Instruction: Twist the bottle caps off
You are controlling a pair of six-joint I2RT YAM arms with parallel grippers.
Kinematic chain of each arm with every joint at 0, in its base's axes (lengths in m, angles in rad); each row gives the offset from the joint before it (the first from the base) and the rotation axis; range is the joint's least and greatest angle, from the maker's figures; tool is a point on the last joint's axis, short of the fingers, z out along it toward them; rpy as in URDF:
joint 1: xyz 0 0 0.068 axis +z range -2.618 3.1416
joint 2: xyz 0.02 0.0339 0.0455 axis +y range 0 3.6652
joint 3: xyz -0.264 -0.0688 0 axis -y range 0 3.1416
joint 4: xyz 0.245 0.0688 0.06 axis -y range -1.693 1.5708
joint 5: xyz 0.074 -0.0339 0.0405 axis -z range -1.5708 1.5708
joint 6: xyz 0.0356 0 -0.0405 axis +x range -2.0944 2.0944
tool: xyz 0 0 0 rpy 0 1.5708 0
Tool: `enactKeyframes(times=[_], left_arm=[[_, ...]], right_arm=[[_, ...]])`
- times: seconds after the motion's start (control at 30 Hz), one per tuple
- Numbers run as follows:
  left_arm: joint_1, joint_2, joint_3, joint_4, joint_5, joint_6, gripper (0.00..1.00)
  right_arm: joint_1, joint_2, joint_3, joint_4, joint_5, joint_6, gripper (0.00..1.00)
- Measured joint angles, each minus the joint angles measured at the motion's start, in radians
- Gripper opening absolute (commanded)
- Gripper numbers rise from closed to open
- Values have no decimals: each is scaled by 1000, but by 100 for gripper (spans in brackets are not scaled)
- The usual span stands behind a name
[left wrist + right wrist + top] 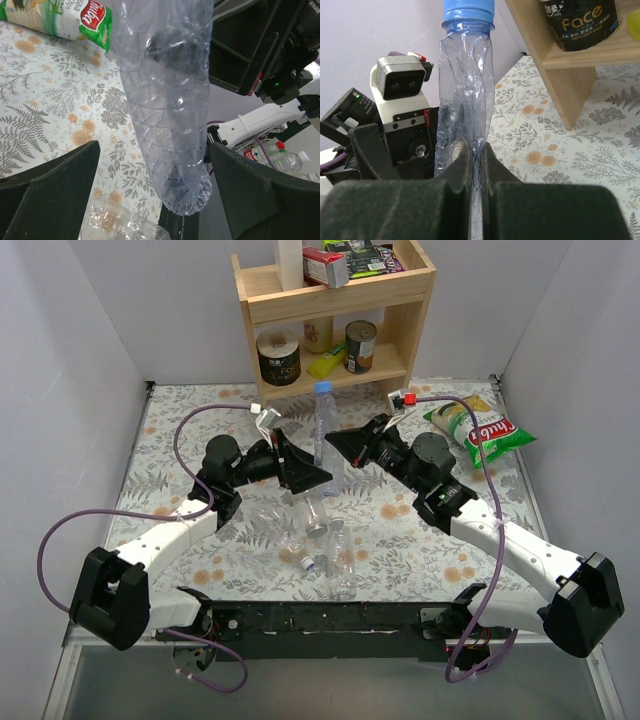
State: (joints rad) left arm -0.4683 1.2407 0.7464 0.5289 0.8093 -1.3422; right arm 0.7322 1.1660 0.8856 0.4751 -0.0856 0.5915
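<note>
Right gripper (pixel 476 152) is pinching the blue-tinted bottle (pixel 462 90) below its blue cap (pixel 468 10); left gripper (pixel 155 172) is straddling that bottle's base, fingers spread apart.

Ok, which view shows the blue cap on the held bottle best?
Right wrist: the cap sits large at the top edge, on the bottle neck above the right tool. Top external shows it only as a tiny blue dot. Left wrist shows just the bottle's body and base, no cap.
</note>
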Motion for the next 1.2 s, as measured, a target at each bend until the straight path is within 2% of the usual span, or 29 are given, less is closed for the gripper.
enactKeyframes(times=[0.1, 0.17, 0.2, 0.27, 0.3, 0.5, 0.6, 0.63, 0.7, 0.73, 0.83, 0.97, 1.1, 1.2], left_arm=[[-1, 16, -3, 45, 19, -37, 79], [-1, 30, -12, 87, 28, -64, 69], [-1, 34, -21, 101, 29, -78, 59], [-1, 42, -34, 115, 31, -97, 49], [-1, 47, -34, 116, 31, -101, 38], [1, 59, -35, 101, 18, -109, 19], [-1, 59, -32, 75, 3, -93, 15], [-1, 59, -29, 58, -6, -82, 14], [-6, 59, -18, 8, -24, -49, 14], [-7, 59, -10, -24, -37, -27, 14], [-6, 58, 23, -126, -90, 48, 12], [-8, 50, 60, -241, -169, 151, 11], [-18, 34, 69, -301, -222, 220, 9], [-42, 34, 85, -347, -248, 268, 9]], right_arm=[[3, 20, 0, 13, -4, 7, 1], [4, 35, -2, 17, -8, 9, 1], [4, 42, -3, 21, -9, 11, 1], [6, 51, -12, 26, -12, 12, 1], [7, 55, -17, 26, -12, 12, 1], [8, 62, -19, 24, -7, 3, 3], [8, 62, -19, 13, -3, -1, 28], [8, 63, -19, 5, 0, -8, 44], [8, 62, -19, -15, 6, -18, 57], [8, 62, -18, -29, 14, -31, 67], [5, 47, -11, -102, 37, -71, 76], [-22, -6, 39, -240, 52, -130, 78], [-71, -45, 142, -338, 53, -177, 79], [-89, -11, 292, -434, 28, -208, 79]])
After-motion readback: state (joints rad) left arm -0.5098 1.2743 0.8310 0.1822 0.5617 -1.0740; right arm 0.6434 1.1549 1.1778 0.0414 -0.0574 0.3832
